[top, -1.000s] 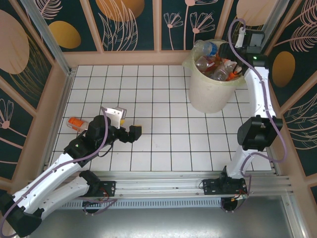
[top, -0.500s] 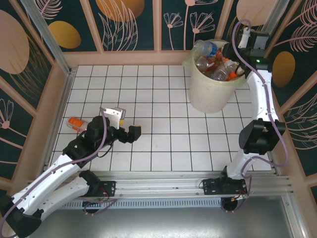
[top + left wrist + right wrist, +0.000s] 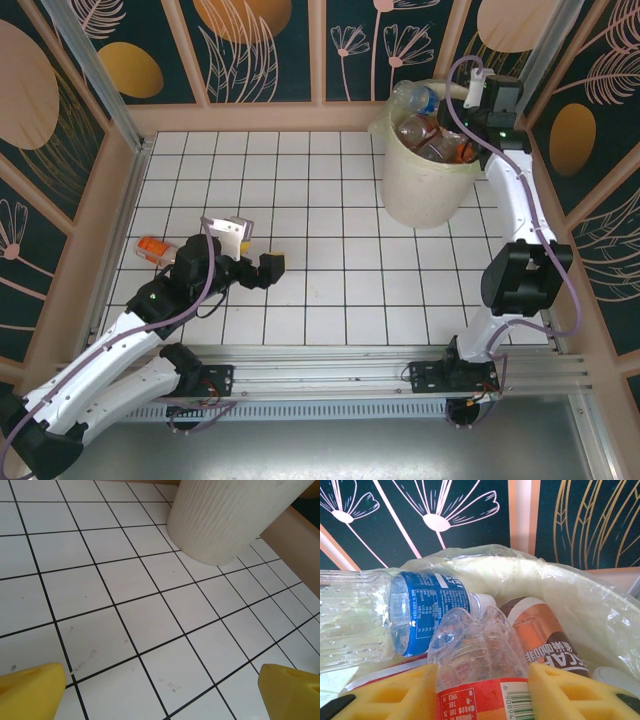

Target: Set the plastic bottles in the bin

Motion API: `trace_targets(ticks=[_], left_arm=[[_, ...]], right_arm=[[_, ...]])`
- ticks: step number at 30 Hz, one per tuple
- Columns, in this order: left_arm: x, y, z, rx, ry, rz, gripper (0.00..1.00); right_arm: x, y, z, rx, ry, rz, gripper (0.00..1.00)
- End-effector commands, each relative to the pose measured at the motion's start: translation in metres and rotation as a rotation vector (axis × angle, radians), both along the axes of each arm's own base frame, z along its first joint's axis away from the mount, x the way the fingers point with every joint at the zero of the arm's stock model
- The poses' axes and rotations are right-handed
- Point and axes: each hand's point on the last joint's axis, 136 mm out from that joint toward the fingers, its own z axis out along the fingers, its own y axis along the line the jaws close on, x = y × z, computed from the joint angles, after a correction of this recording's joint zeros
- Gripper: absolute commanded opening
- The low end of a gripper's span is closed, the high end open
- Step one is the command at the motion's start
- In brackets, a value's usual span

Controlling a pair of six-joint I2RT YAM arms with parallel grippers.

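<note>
White tiles with dark grid lines cover the tiled table (image 3: 330,200), walled by dark floral panels (image 3: 260,45). From above, the left pincer (image 3: 270,268) hangs well above the near-left tiles, spread wide and empty. Behind it, on its left, one orange-labelled bottle (image 3: 150,247) lies on the table, well apart from the bin (image 3: 415,190) far ahead to its right. The right pincer (image 3: 465,105) hovers at the bin's far rim, above the heap of plastic bottles (image 3: 430,135), which rises past the rim.

The left wrist view has both yellow fingertips at the outer corners, bare tile between them and the ribbed bin wall ahead to the right.

From the right wrist, the yellow pads stand fairly narrow on either side of a crushed bottle (image 3: 475,640) with a red label. I cannot tell whether they pinch it or merely frame it. Just beyond the pincer lie a blue-labelled bottle (image 3: 420,615) to the left and a brown-labelled bottle (image 3: 545,635) to the right, both inside the pale bag (image 3: 580,595).

Risk: if the pads do bite, lifting away would drag the crushed bottle out. The blue one perches high near the rim, so a knock could roll it over. The heap leaves little room for the last bottle.
</note>
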Motion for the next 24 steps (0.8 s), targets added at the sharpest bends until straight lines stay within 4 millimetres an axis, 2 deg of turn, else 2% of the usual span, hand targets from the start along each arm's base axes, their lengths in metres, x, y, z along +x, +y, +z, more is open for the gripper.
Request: trace_targets(ticks=[1, 5, 7, 11, 14, 17, 19, 24], left_arm=[[-0.002, -0.002, 0.002, -0.024, -0.005, -0.005, 0.99], [-0.002, -0.002, 0.001, -0.026, -0.003, -0.008, 0.99], [-0.002, -0.002, 0.003, -0.029, -0.007, -0.006, 0.99], [-0.003, -0.002, 0.004, -0.031, -0.011, -0.007, 0.99], [-0.003, -0.002, 0.005, -0.034, -0.010, -0.005, 0.99], [-0.003, -0.001, 0.006, -0.040, -0.014, -0.003, 0.99], [-0.002, -0.001, 0.008, -0.042, -0.018, 0.000, 0.99], [-0.004, 0.003, 0.011, -0.045, -0.015, 0.015, 0.99]], right_arm=[[-0.013, 0.003, -0.055, -0.046, 0.162, -0.009, 0.49], [-0.016, 0.003, -0.060, -0.065, 0.168, -0.019, 0.48], [-0.016, 0.002, -0.056, -0.065, 0.158, -0.027, 0.48], [-0.013, 0.006, -0.020, -0.036, 0.094, -0.023, 0.56], [-0.012, 0.010, 0.018, -0.012, 0.025, -0.017, 0.67], [-0.010, 0.021, 0.037, -0.015, -0.008, 0.001, 0.76], [-0.007, 0.031, 0.039, -0.027, -0.011, 0.020, 0.83], [0.005, 0.055, 0.026, -0.082, 0.021, 0.047, 0.98]])
